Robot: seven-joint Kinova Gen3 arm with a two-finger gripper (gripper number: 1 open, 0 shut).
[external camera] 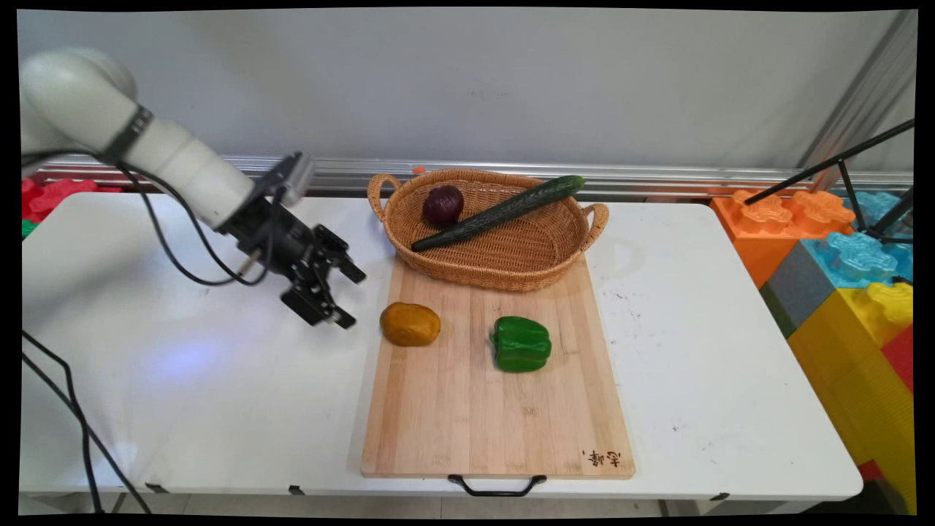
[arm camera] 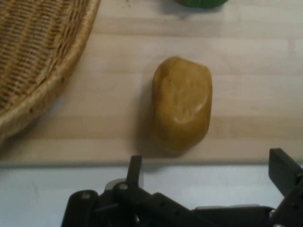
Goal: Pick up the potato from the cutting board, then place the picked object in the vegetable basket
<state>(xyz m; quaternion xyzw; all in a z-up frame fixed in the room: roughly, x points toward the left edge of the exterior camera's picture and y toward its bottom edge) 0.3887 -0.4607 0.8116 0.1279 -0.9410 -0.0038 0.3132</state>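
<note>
So the black two-finger gripper (external camera: pixel 349 296) is hanging over the white counter (external camera: pixel 182 365) with its fingers spread wide, holding nothing. Closest thing to it is a brownish-yellow lumpy potato (external camera: pixel 410 324), sitting just off the fingertips on the near edge of a pale bamboo cutting board (external camera: pixel 497 416). Further out past the potato on the same board there's a glossy green bell pepper (external camera: pixel 521 343). Off to the far side of the gripper, an oval woven wicker basket with two handles (external camera: pixel 504 270) rests on the board's end; inside it are a dark purple red onion (external camera: pixel 443 205) and a long dark green cucumber (external camera: pixel 497 212) lying diagonally, its tip poking over the rim.
</note>
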